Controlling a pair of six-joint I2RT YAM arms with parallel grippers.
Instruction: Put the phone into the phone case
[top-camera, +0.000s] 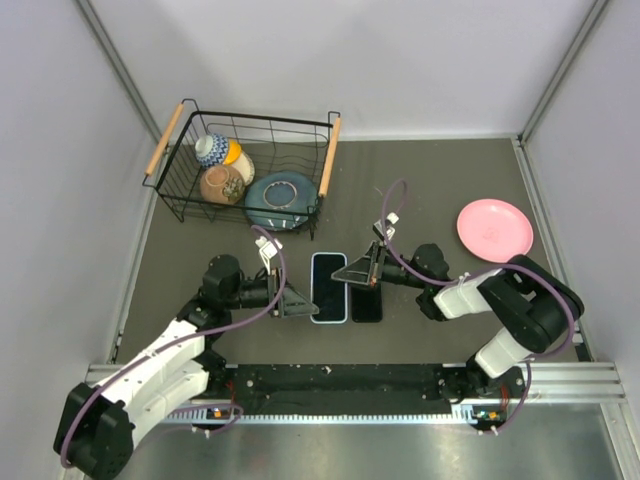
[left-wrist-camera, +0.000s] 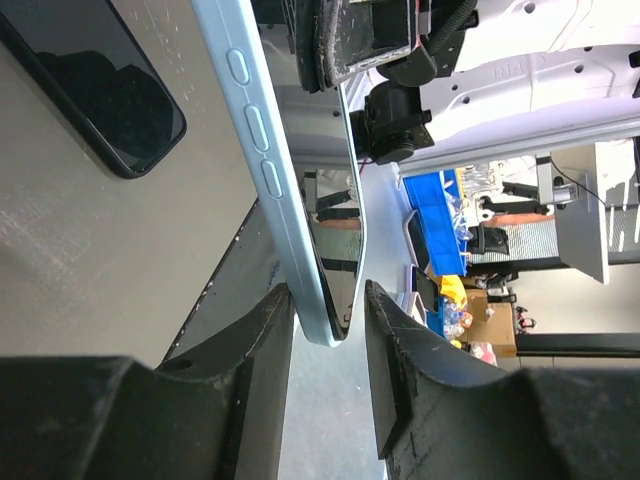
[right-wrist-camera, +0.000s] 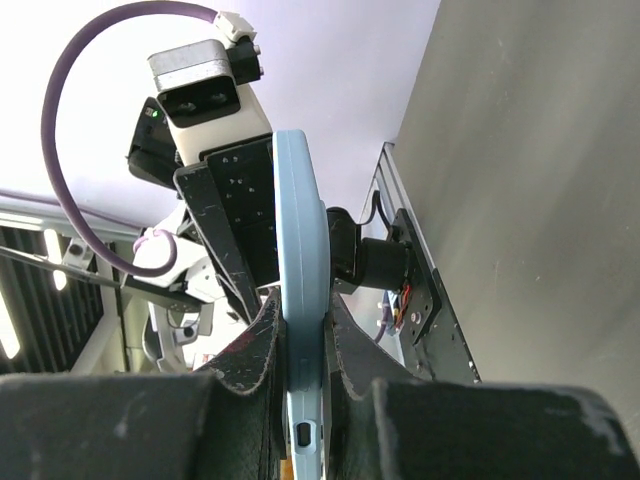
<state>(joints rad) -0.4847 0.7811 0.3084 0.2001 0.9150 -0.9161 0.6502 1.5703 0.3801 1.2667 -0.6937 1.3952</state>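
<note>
The right claw (right-wrist-camera: 300, 312) is pinching the phone case (right-wrist-camera: 298, 200) by one edge, its jaws standing nearly closed with a pad on each face of the pale blue shell. The left claw (left-wrist-camera: 328, 305) is straddling the opposite edge, the one carrying the side buttons, near a corner. Its jaws are standing partly apart: one finger (left-wrist-camera: 262, 325) is sitting against or just beside the rim, the other is showing a sliver of gap, so it is clamping nothing. The case is hanging between the two claws, roughly flat and off the table, though I cannot tell how clear of it. It is looking light and somewhat flexible, likely to bow or twist if squeezed mid-span, so the stiffer rim near a corner seems the wisest hold. The phone (top-camera: 366, 303) is lying flat on the table just beside the case, on the right claw's side, untouched. It is looking rigid, heavier and glossy, probably slippery and easily scratched, so taking it by its long edges seems safer than across the glass
</note>
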